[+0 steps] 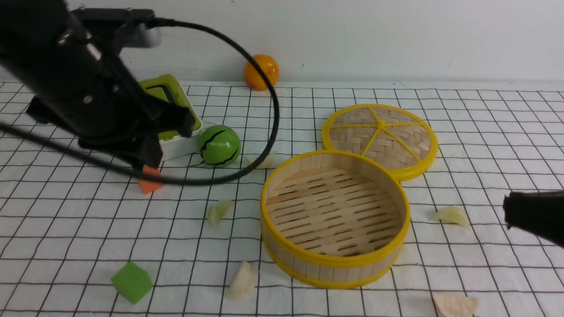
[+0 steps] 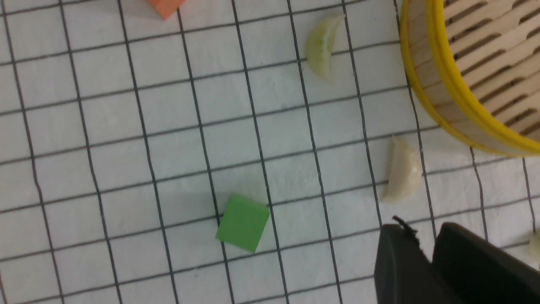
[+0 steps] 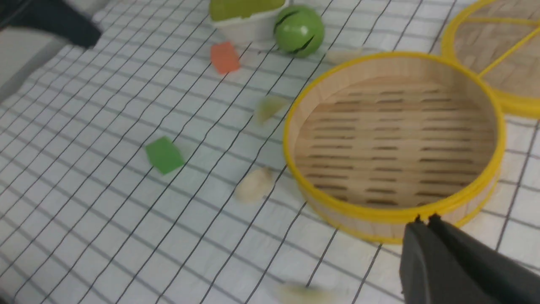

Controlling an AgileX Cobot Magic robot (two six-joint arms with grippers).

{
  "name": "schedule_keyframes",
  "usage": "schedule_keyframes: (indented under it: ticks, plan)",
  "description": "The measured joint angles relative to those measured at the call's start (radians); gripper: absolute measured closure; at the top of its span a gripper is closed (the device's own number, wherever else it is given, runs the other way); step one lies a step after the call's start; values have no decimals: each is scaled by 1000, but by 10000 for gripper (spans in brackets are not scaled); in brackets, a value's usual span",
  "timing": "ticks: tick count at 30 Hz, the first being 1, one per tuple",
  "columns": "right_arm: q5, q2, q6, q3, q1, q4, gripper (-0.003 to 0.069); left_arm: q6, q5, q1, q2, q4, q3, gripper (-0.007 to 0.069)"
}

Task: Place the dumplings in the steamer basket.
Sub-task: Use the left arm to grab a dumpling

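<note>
The steamer basket (image 1: 269,190) (image 3: 363,223) (image 2: 426,71) stands empty at the middle of the checked cloth. Dumplings lie around it: a pale green one (image 1: 219,212) (image 2: 321,46) to its left, a cream one (image 1: 241,281) (image 2: 403,175) at its front left, one (image 1: 451,215) to its right, one (image 1: 456,304) at the front right, and one (image 1: 265,162) behind the cable. My left gripper (image 2: 422,236) hovers high over the left of the cloth, its tips slightly apart and empty. My right gripper (image 3: 424,219) (image 1: 507,210) is shut on nothing, right of the basket.
The flat woven lid (image 1: 380,138) lies at the basket's back right. A green striped ball (image 1: 219,145), a green and white box (image 1: 174,112), an orange cube (image 1: 150,182), a green cube (image 1: 131,281) and an orange fruit (image 1: 261,71) lie at the left and back. The left arm's cable (image 1: 275,110) loops over the cloth.
</note>
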Motion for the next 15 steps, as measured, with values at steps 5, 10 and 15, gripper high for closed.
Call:
schedule_keyframes:
  ticks: [5, 10, 15]
  plan:
    - [115, -6, -3, -2, 3, 4, 683, 27, 12, 0, 176, -7, -255, 440]
    - [181, -20, -6, -2, 3, 41, 681, 53, 12, 0, 326, -33, -435, 379]
    - [219, -21, -6, -3, 3, 56, 678, 92, 12, 0, 457, -20, -540, 363]
